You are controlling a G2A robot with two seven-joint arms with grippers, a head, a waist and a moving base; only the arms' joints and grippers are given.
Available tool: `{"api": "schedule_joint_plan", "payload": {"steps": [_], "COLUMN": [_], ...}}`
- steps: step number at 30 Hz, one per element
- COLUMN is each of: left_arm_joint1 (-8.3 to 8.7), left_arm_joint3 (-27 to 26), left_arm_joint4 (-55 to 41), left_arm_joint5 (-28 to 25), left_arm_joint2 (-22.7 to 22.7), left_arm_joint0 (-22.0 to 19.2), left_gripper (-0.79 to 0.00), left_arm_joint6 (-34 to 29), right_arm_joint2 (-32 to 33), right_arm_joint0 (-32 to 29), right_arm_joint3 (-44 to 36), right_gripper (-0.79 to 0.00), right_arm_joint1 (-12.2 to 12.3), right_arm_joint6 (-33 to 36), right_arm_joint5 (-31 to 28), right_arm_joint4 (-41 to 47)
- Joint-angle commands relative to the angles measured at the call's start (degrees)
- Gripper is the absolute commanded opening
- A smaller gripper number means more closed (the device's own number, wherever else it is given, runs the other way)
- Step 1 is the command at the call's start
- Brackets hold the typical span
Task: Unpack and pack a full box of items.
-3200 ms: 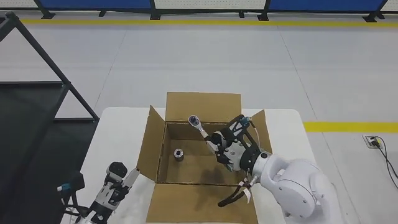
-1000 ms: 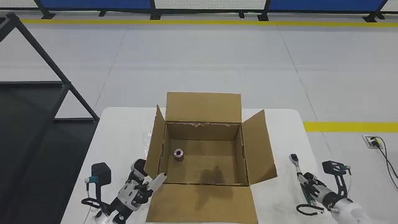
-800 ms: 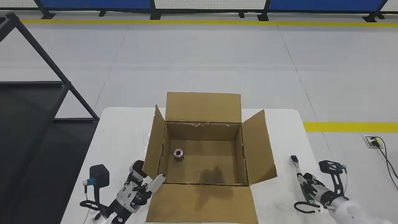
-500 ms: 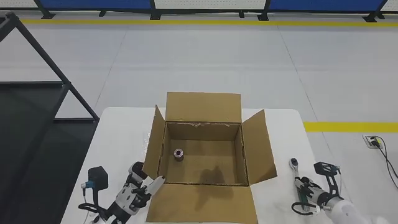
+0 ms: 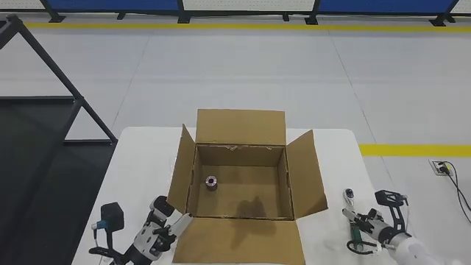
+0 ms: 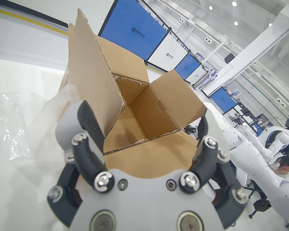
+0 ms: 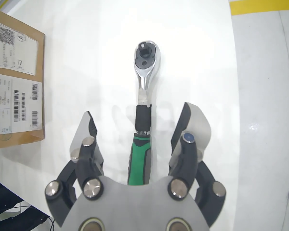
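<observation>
The cardboard box [image 5: 239,184] stands open in the middle of the white counter [image 5: 140,162], its four flaps turned outward and the left flap standing steeper than the others. On the box floor, close to the left wall but apart from it, sits a small round metal part [image 5: 212,182]

The ratchet wrench [image 7: 142,118] lies flat on the counter to the right of the box, just beyond the right flap and not touching it. Its chrome head points toward the box's far side, and its green and black handle toward the near side. The right end effector [image 7: 139,114] hangs over the handle, released. Its fingers [image 7: 195,121] are spread wide, one on each side of the shaft, with bare counter between each pad and the tool. White printed labels [image 7: 14,78] are stuck on the outer face of the box's right flap

The left end effector [image 6: 144,114] sits low at the box's near left corner, looking into the box over the near flap. It too is released and grasps nothing. One finger is right beside the edge of the raised left flap, though I cannot tell whether it touches the cardboard. The other is over the left part of the near flap. A crumpled clear plastic bag [image 6: 12,121] lies on the counter to the left of the box, and more clear film rests against the box's left outer wall
</observation>
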Motion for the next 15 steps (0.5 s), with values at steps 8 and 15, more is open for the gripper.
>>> {"api": "schedule_joint_plan", "payload": {"steps": [8,15], "left_arm_joint1": [0.12,0.05], "left_arm_joint3": [-1.27,-0.50], "left_arm_joint4": [-2.24,-5.90], "left_arm_joint5": [-0.82,-2.33], "left_arm_joint2": [-5.59,-11.59], "left_arm_joint0": [3.35,7.51], "left_gripper": [0.000,0.000], "left_arm_joint6": [4.64,9.21], "right_arm_joint2": [0.98,-10.67], "right_arm_joint0": [-4.18,4.82], "right_arm_joint3": [-29.18,-38.96], "right_gripper": [0.000,0.000], "right_arm_joint1": [0.54,1.07], "right_arm_joint6": [-0.72,9.02], "right_arm_joint5": [-3.88,-1.56], "right_arm_joint4": [3.72,2.95]}}
